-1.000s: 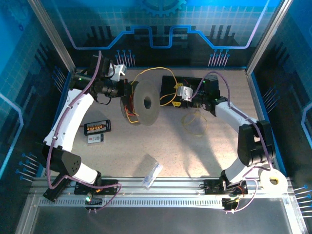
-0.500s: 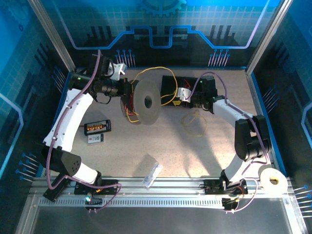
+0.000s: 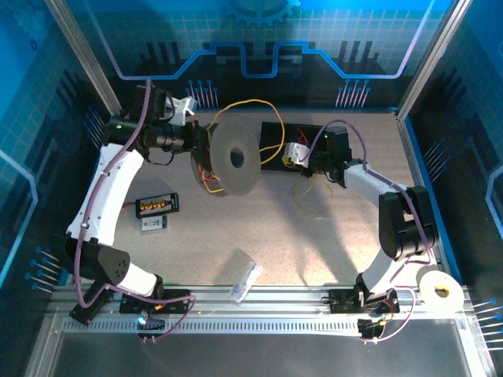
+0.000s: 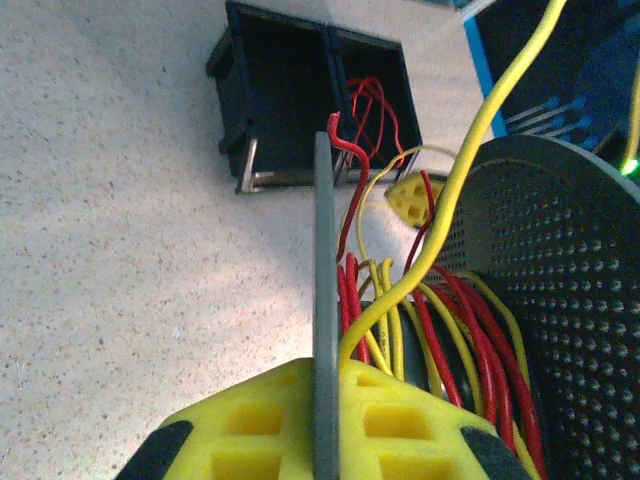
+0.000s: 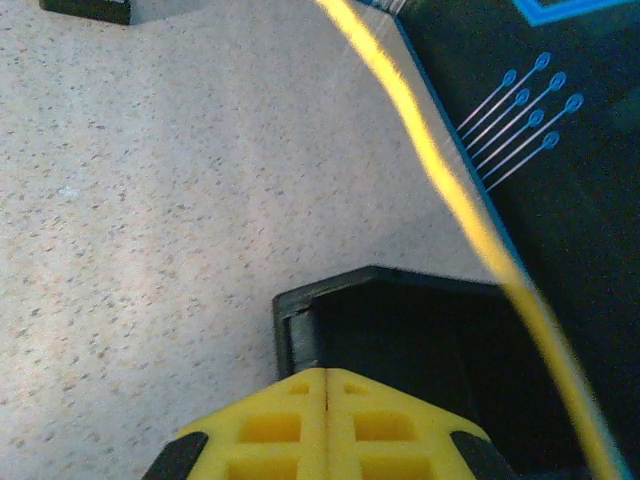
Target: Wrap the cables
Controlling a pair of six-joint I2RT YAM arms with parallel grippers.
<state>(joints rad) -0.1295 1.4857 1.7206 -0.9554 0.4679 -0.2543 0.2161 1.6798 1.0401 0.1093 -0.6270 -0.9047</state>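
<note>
My left gripper (image 3: 201, 149) (image 4: 325, 378) is shut on the thin grey flange (image 4: 324, 260) of the black round spool (image 3: 234, 161), held upright above the table. Red and yellow cables (image 4: 440, 320) are wound on its hub. One yellow cable (image 3: 250, 104) arcs from the spool toward the right gripper (image 3: 292, 155) (image 5: 328, 378). That gripper is shut, its yellow pads meeting with nothing between them. The yellow cable (image 5: 450, 200) runs past on its right side. A loose yellow loop (image 3: 314, 198) lies on the table.
A black open box (image 3: 275, 137) (image 5: 400, 330) with red wires inside (image 4: 310, 100) sits just beyond the right gripper. A small black tray (image 3: 157, 206), a white tag (image 3: 155, 225), a clear bag (image 3: 246, 275) and a white tape roll (image 3: 440, 290) lie nearer.
The right gripper has shut and shifted slightly left by the box. The left arm has risen slightly, the spool has turned a little and the yellow cable arches slightly higher.
</note>
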